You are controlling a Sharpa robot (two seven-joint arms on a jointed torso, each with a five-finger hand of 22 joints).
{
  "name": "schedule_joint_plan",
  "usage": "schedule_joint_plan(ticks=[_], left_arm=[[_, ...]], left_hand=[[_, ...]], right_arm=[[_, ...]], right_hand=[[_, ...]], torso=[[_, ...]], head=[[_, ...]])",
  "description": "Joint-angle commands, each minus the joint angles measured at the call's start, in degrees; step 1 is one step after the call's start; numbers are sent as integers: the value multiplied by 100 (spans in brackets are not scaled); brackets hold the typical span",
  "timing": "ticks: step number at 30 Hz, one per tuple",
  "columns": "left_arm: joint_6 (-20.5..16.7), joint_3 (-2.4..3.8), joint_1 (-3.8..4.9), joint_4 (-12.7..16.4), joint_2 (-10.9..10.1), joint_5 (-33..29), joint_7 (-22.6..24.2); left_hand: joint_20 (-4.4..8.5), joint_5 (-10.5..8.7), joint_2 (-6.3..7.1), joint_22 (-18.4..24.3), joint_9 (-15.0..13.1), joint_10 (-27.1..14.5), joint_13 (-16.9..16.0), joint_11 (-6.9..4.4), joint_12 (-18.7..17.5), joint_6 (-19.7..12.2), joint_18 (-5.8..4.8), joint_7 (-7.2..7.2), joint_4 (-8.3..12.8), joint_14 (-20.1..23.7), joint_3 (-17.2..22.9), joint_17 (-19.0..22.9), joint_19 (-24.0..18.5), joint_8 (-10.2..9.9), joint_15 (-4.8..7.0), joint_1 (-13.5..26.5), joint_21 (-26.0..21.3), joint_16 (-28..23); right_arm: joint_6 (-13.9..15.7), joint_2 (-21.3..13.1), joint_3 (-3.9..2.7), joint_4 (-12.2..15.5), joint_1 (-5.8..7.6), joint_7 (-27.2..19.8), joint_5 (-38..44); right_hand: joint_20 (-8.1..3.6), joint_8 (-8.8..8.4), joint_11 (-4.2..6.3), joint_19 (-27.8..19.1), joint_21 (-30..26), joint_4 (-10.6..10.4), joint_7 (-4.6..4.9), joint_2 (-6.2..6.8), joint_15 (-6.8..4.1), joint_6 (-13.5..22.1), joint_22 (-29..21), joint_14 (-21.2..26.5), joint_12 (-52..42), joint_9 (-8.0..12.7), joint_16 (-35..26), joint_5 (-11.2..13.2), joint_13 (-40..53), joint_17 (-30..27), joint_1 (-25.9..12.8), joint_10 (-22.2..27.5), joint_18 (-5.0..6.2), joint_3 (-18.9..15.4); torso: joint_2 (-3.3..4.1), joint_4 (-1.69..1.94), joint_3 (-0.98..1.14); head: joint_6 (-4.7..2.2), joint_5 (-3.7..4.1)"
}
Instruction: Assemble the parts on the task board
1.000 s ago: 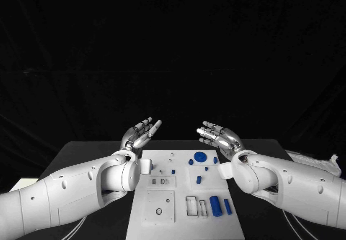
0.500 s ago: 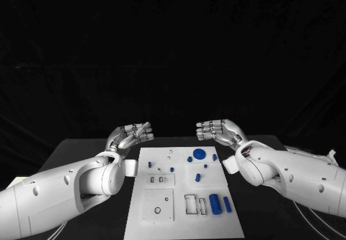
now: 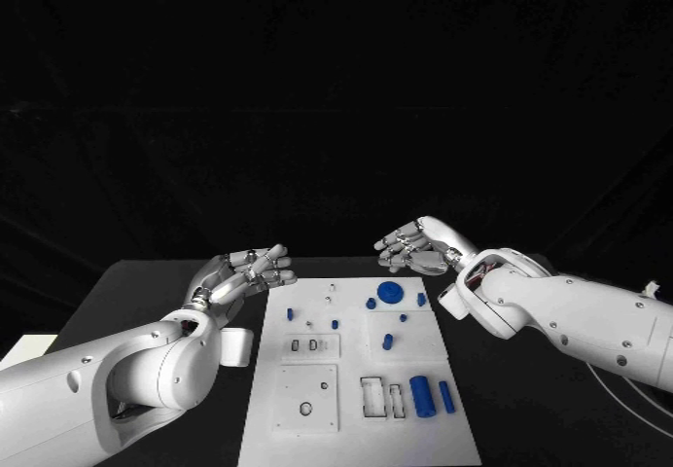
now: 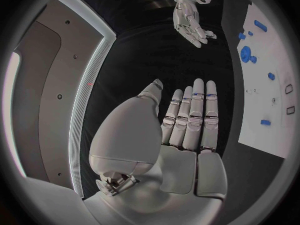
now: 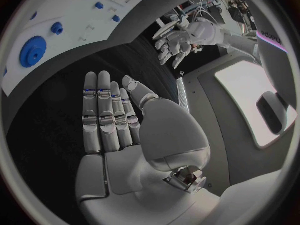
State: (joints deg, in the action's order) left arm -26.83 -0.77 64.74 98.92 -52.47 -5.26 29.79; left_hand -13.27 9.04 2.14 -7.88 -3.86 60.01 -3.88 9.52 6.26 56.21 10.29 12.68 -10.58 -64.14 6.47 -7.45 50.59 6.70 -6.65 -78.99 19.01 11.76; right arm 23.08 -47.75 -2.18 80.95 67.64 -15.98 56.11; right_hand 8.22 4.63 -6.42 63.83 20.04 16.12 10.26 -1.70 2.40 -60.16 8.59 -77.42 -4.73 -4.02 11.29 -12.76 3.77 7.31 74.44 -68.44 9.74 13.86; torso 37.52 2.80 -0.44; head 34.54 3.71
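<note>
While the task board (image 3: pixel 358 389) lies untouched, I see both hands raised. Left hand (image 3: pixel 241 273) and right hand (image 3: pixel 418 245) hold nothing, fingers extended.

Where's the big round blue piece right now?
In the head view the big round blue piece sits on the far end of the task board, toward the robot's right, with a small blue part just beside it, below the right hand.

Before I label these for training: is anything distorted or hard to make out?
Head view: task board bright and undistorted, black table and backdrop merge in darkness. Left wrist view: fisheye bends the board's edge. Right wrist view: same bending, left hand small near the rim.
</note>
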Motion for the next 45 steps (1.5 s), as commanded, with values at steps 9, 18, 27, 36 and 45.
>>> schedule_joint_plan(ticks=[9,18,27,36,45], left_arm=[[491,31,139,672,-269,-514,1],[522,45,217,895,-367,-540,2],[516,48,246,955,-425,-542,-13],[534,49,251,959,-433,-543,-24],[536,49,252,974,-440,-543,-32]], left_hand=[[-19,-20,15,47,13,-12,10,34,-152,14,18,26,49,57,-88,9,7,-126,-46,5,-33,-154],[-25,-20,3,60,13,-24,11,41,-177,7,16,31,61,75,-99,12,-4,-147,-54,2,-47,-184],[-31,-20,-1,69,13,-36,12,50,-199,-1,16,42,69,86,-113,14,-11,-166,-61,5,-57,-208],[-34,-21,-1,74,14,-42,12,55,-208,-5,16,48,73,91,-122,15,-13,-175,-65,8,-62,-219],[-36,-21,-2,76,14,-45,12,57,-213,-8,16,50,76,93,-125,15,-14,-180,-66,7,-64,-224]], right_arm=[[-934,-30,-45,188,277,1500,3494],[-1355,55,-54,183,323,1887,4164],[-1625,111,-55,116,325,2059,4488],[-1805,160,-55,33,316,2104,4571],[-1897,237,-54,-51,291,2063,4579]], right_hand=[[-403,-95,165,1401,2310,-137,-156,414,-315,-240,1468,-962,125,4,4464,355,-3,3565,-333,207,-9,40],[-361,-91,181,1543,3716,-292,-220,483,-309,-175,3053,-918,107,-2,5701,370,16,4903,-250,247,-160,53],[-334,-87,182,1490,3955,-348,-234,524,-306,-196,3296,-864,115,-8,5840,385,2,5014,-230,255,-188,72],[-328,-75,186,1464,4039,-385,-232,499,-306,-253,3381,-858,101,-17,5915,382,3,5093,-215,208,-192,107],[-324,-80,186,1452,4145,-409,-230,468,-305,-284,3491,-860,107,-18,6004,374,-4,5186,-180,183,-201,177]], torso=[[401,239,-22],[540,319,-4],[595,337,15],[625,353,13],[654,371,14]], head=[[-121,234],[-126,275],[-116,316],[-138,347],[-140,353]])
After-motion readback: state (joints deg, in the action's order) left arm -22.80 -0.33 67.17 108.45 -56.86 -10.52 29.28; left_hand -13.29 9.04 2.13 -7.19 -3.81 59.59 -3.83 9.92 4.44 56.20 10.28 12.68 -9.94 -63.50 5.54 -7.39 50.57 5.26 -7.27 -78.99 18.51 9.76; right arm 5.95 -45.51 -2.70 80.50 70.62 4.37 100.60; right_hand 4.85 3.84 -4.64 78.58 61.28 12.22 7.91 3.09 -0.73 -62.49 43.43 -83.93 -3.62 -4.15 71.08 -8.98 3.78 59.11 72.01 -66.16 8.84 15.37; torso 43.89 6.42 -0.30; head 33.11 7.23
